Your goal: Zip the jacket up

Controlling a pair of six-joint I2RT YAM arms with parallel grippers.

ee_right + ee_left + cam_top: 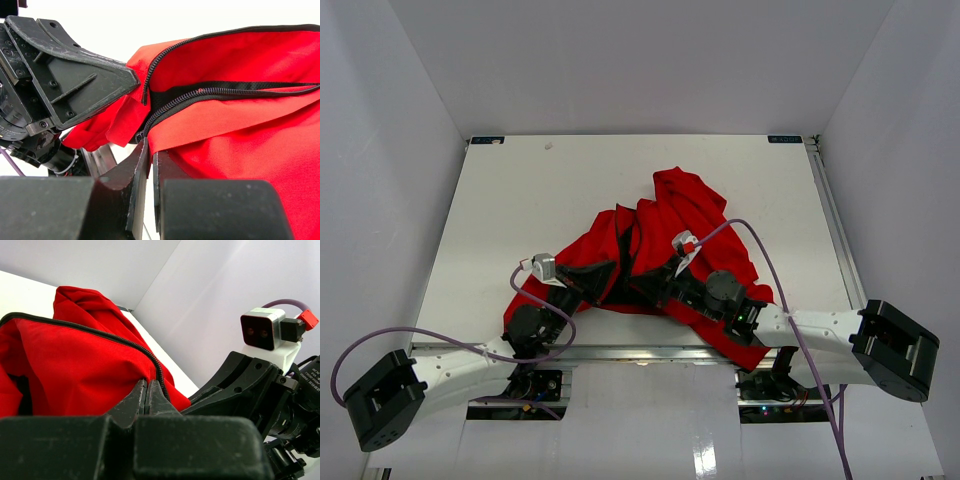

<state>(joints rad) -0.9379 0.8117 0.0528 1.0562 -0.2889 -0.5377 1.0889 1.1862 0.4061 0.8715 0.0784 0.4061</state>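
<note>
The red jacket [690,215] lies crumpled on the white table [520,200], close to the front edge. Its dark zipper [210,91] stands open, the two toothed edges apart. My left gripper [612,272] is shut on the jacket's edge beside the zipper teeth [125,342]; in the left wrist view the gripper [147,384] pinches the red fabric [75,365]. My right gripper [645,283] faces it from the right. In the right wrist view that gripper [150,145] is shut on the other red edge [240,150], just under the zipper's low end. No slider shows.
White walls enclose the table on three sides. A metal rail [835,225] runs along the right edge and another [640,352] along the front. Purple cables [770,270] loop over both arms. The two gripper heads sit very close together.
</note>
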